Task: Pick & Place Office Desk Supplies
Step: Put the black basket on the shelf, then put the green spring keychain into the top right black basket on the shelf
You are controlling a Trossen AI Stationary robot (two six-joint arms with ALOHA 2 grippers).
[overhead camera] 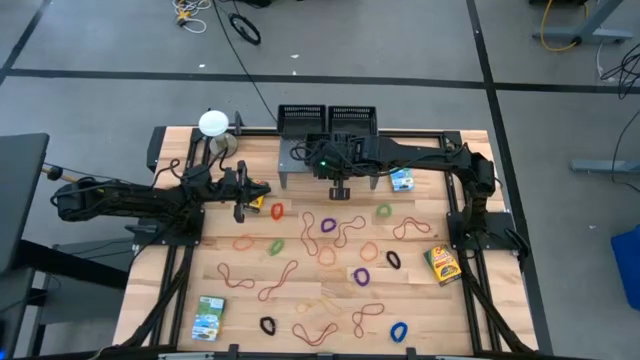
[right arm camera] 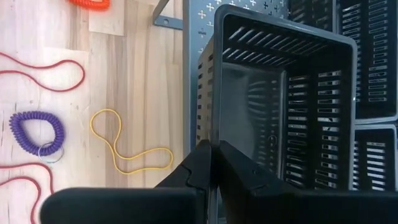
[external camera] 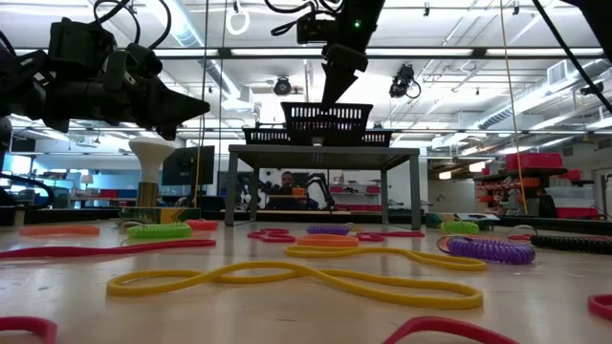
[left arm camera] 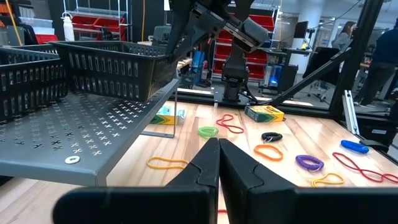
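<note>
The right end effector (right arm camera: 211, 163) is up over the grey perforated shelf (overhead camera: 300, 158) at the back of the desk (overhead camera: 420, 300), its fingers pinched on the near wall of a black mesh tray (right arm camera: 283, 106). In the low view that tray (external camera: 325, 117) hangs tilted just above the shelf top, one edge lifted. Two more mesh trays (overhead camera: 302, 118) sit behind it along the shelf's far edge.

The left end effector (left arm camera: 217, 171) waits over the left side of the desk, fingers pressed together with nothing between them, pointing toward the shelf.

Across the wooden desk lie the loose supplies: thin rubber-band loops (overhead camera: 335, 228) in red, orange and yellow, plus coiled bands in purple (overhead camera: 361, 276), green (overhead camera: 276, 245), black (overhead camera: 267, 324) and blue (overhead camera: 399, 329). A yellow-green card box (overhead camera: 442, 263) rests near the right edge, a green-white card box (overhead camera: 209, 318) near the front left corner, and another small box (overhead camera: 402, 180) sits just beside the shelf's right leg. A white ball on a stand (overhead camera: 213, 124) stands at the back left corner.
</note>
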